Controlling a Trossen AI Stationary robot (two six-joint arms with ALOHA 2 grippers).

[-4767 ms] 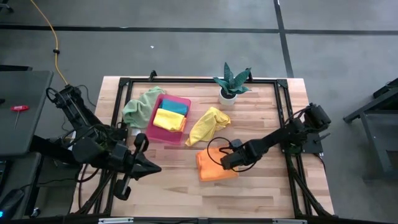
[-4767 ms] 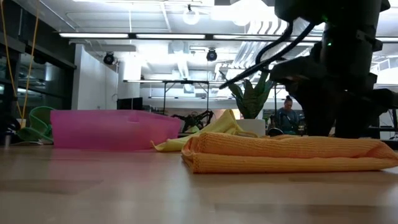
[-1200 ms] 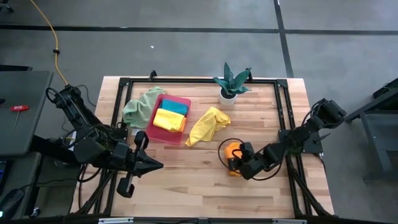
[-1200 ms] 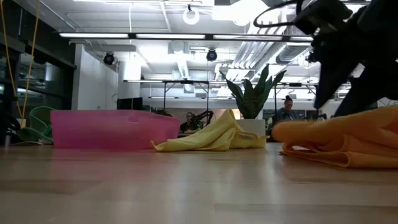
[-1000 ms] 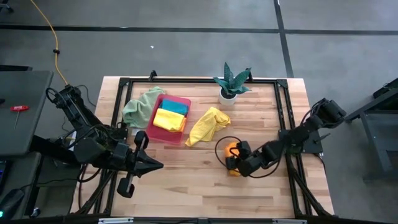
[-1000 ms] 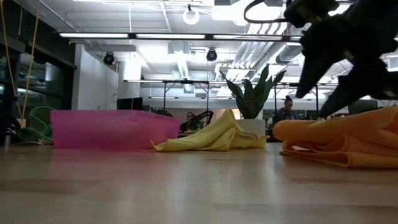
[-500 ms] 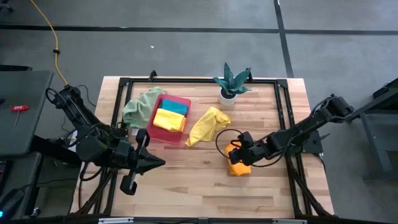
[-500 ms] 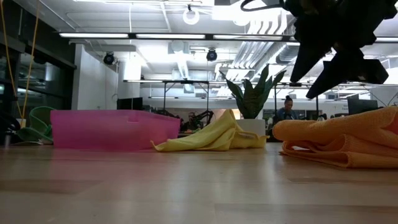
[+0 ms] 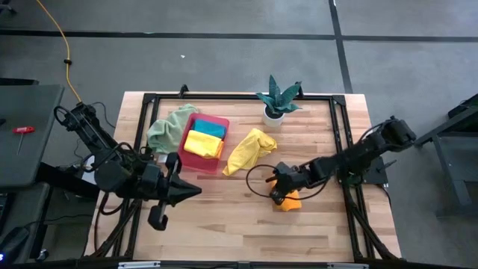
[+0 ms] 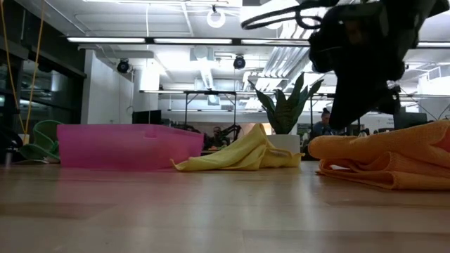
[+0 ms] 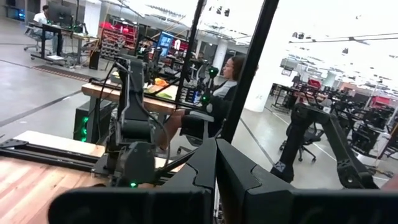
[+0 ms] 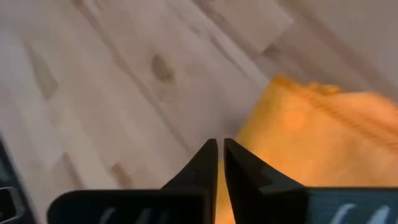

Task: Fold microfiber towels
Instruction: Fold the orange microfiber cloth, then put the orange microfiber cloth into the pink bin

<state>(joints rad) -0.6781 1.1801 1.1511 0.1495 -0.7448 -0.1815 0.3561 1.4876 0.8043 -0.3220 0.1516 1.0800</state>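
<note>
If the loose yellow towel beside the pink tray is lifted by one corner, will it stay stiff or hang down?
The yellow towel lies crumpled in soft folds, so it would probably droop limply. It looks thin, so likely light. Pushed, it would probably bunch rather than slide flat.

The right gripper points down at the wooden table, its two dark fingers drawn together with only a thin slit between their tips and nothing visibly caught there. The orange towel lies on the boards just beside the fingertips, one stitched edge showing. Bare planks with a dark knot fill the remaining surface.
</note>
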